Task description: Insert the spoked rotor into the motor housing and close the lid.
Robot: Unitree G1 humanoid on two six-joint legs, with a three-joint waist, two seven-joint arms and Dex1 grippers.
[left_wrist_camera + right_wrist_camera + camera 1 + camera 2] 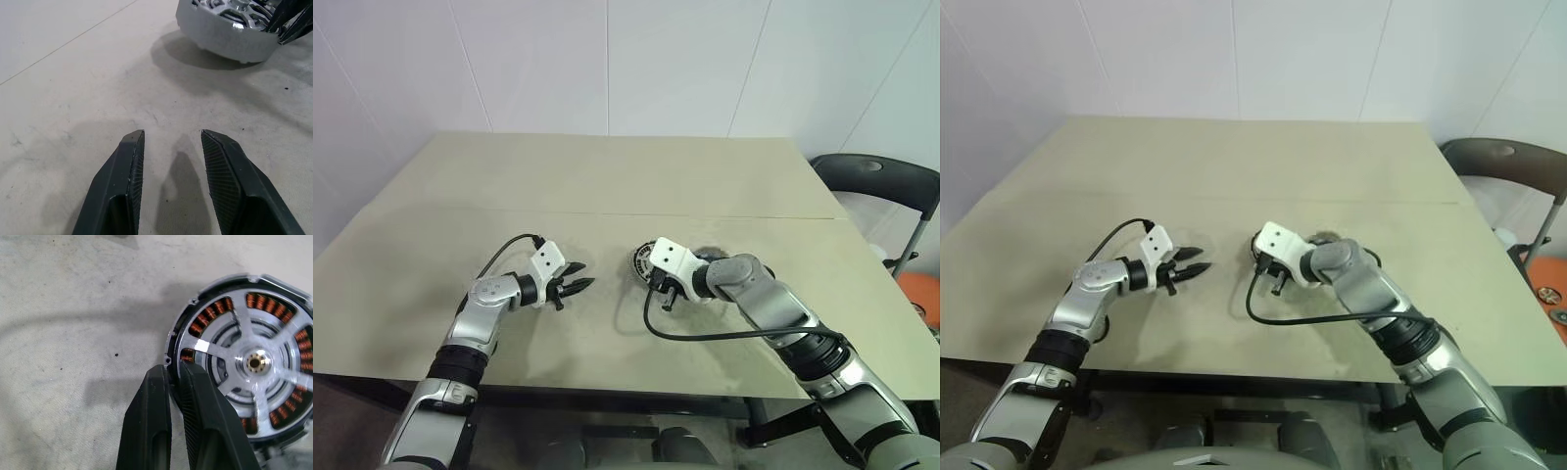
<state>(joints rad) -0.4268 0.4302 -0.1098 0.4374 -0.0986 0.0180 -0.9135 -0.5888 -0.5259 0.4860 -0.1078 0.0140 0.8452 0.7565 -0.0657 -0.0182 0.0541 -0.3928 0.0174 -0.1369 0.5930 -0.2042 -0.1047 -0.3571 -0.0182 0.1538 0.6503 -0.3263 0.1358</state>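
— One wide beige table [607, 186] is carrying the squat round motor housing [244, 357], copper windings under silvery spokes, at its middle. Handling?

— Rigid, probably slippery; I'm pinching its rim, right gripper [173, 374] closing there. Left gripper [171, 139] is hovering part-open, empty.

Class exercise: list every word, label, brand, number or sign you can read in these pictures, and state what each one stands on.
No text can be read anywhere.
Motor housing: copper windings and silvery spokes, no lettering.
Right gripper, shut on the housing's rim: plain black fingers, unmarked.
Left gripper, open above the table: no marking.
White wrist mounts: dark round dots, no characters.
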